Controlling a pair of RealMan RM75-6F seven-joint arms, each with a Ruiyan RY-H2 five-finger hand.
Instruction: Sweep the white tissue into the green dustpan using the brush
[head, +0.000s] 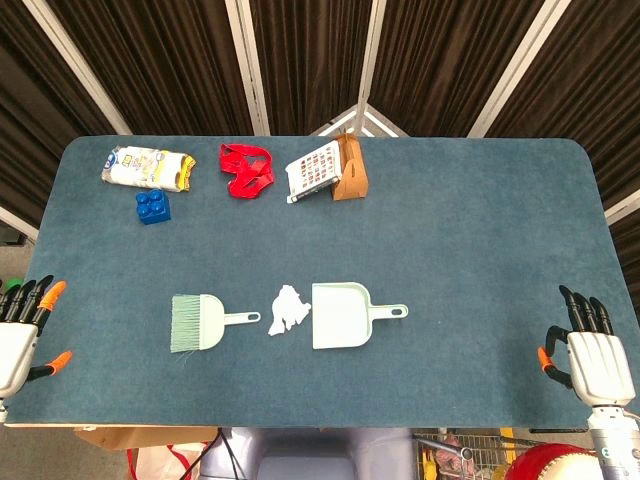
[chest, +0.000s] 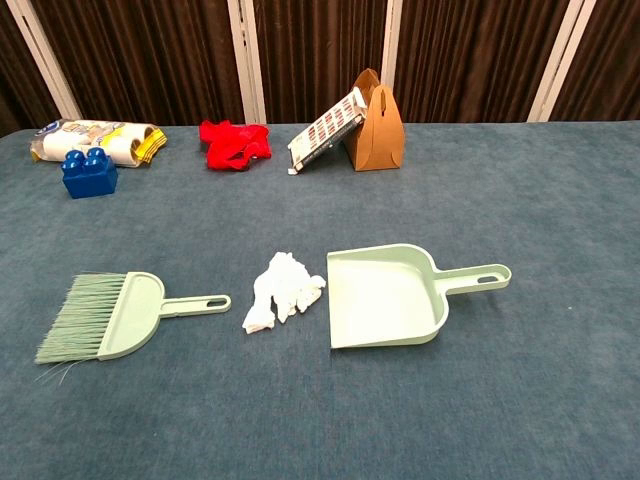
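Note:
A crumpled white tissue (head: 287, 309) (chest: 281, 290) lies on the blue table, just left of the green dustpan (head: 342, 315) (chest: 385, 296), whose open mouth faces the tissue and whose handle points right. The pale green brush (head: 200, 322) (chest: 115, 314) lies further left, bristles to the left, handle toward the tissue. My left hand (head: 22, 327) hovers at the table's left edge, fingers spread, holding nothing. At the right edge my right hand (head: 592, 350) has its thumb and index finger bent together and is also empty. Neither hand shows in the chest view.
Along the far side lie a packet of rolls (head: 148, 167), a blue toy brick (head: 152, 206), a red cloth (head: 246, 169), and a patterned card leaning on a brown holder (head: 349, 171). Dark curtains hang behind the table.

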